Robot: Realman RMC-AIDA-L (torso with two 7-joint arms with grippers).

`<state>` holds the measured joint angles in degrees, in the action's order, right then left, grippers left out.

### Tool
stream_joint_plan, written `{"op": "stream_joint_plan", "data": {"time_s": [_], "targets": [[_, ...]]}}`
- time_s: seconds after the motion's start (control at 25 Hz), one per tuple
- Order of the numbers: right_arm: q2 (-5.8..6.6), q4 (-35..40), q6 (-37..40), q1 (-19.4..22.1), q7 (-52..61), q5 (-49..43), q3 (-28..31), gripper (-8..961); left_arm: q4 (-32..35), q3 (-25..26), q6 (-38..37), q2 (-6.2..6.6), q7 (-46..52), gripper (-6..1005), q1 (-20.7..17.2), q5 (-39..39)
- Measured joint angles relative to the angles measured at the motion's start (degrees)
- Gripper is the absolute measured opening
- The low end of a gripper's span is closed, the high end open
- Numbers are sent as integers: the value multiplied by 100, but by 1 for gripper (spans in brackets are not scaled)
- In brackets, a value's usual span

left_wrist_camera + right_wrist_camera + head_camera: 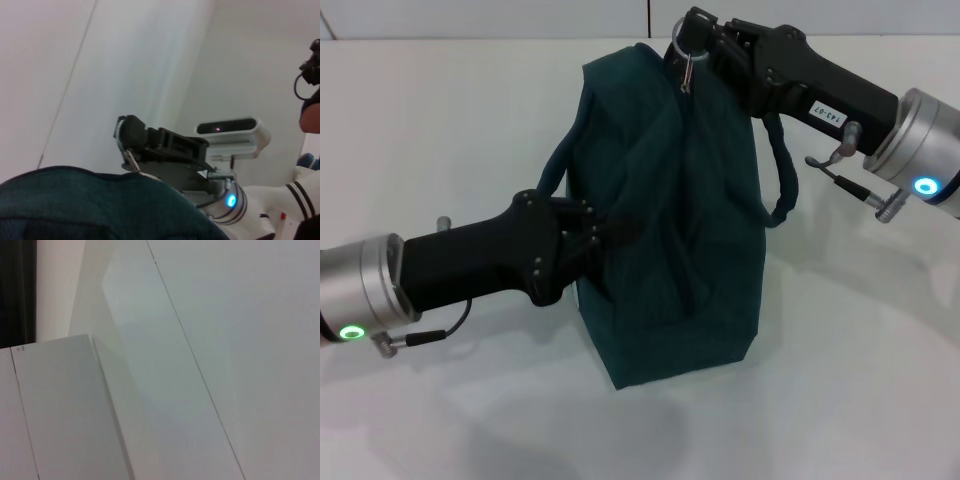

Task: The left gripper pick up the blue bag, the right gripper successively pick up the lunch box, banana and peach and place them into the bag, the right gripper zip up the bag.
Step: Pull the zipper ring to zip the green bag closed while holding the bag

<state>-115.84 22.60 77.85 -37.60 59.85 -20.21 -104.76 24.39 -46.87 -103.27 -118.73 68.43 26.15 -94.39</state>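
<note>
The blue bag (690, 250) stands upright on the white table, its top drawn together. My left gripper (610, 232) comes in from the left and is shut on a fold of the bag's side fabric. At the bag's far top end, my right gripper (688, 45) is shut on the ring zipper pull (683, 72). The left wrist view shows the bag's fabric (75, 205) up close, with the right gripper (125, 145) beyond it. One loop handle (782, 180) hangs down the bag's right side. The lunch box, banana and peach are out of view.
Bare white table (850, 380) surrounds the bag, and a white wall with a seam lies behind it. The robot's head camera (230, 131) appears in the left wrist view. White panels and a dark area appear in the right wrist view.
</note>
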Motion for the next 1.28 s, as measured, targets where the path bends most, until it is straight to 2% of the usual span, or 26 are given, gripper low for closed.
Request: {"op": "stream_joint_plan", "data": {"time_s": [0.44, 0.96, 1.28], "targets": [[0, -28, -72, -30, 7, -28, -1, 81, -6, -54, -69, -5, -65, 81, 22, -80], [9, -28, -384, -41, 36, -46, -6, 84, -4, -63, -602, 53, -131, 91, -35, -447], [21, -48, -654, -36, -6, -53, -18, 86, -4, -32, -768, 137, -135, 98, -264, -454]]}}
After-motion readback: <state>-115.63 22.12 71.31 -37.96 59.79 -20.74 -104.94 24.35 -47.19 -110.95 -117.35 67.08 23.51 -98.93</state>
